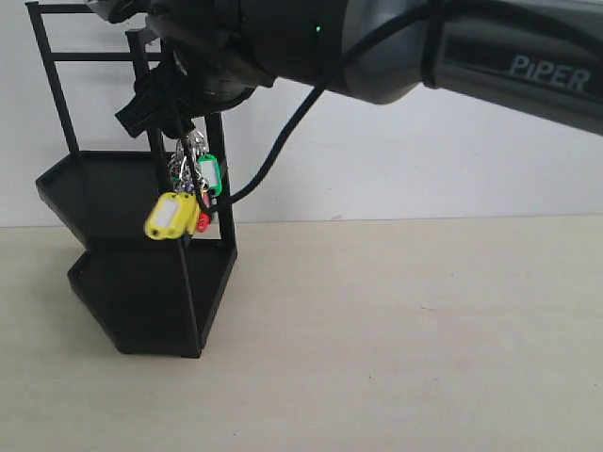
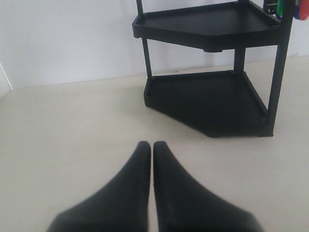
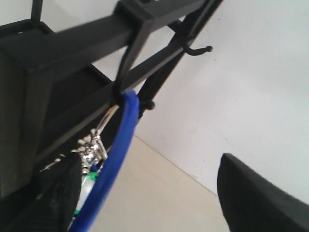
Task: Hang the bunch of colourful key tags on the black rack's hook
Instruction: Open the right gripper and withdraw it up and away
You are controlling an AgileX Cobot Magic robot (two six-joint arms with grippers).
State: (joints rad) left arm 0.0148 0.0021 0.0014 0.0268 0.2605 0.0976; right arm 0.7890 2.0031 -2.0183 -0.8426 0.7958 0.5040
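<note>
Your right arm [image 1: 443, 47] reaches across from the right, up to the top of the black rack [image 1: 151, 282]. The rack stands on the pale worktop [image 1: 424, 339], on the left side in the exterior view, in front of a white wall [image 1: 424, 160]. It has two trays, one over the other.

The key tag bunch [image 1: 186, 193] hangs by the rack's front post, just under your right arm's end and high above the worktop. A yellow tag [image 1: 171, 216] hangs low at the front. A green tag [image 1: 208, 172] is above it, and a bit of a red tag [image 1: 202, 223] peeps out beside the yellow one.

In the right wrist view, the big ring's blue sleeve [image 3: 119, 150] runs up to a small hook [image 3: 145, 103] under the rack's top bar. The top of the sleeve touches the hook's curve. A second hook [image 3: 198, 50] sticks out farther along the bar.

Your right hand [image 3: 149, 162] is released. Its two fingers stand wide apart, and the blue sleeve passes close by one of them. You cannot tell if it touches that finger.

Your left hand [image 2: 152, 145] is clenched, its tips pressed together. It is low over the worktop, well apart from the rack and pointing toward it. In that view a few tags peep in at the rack's top corner.
</note>
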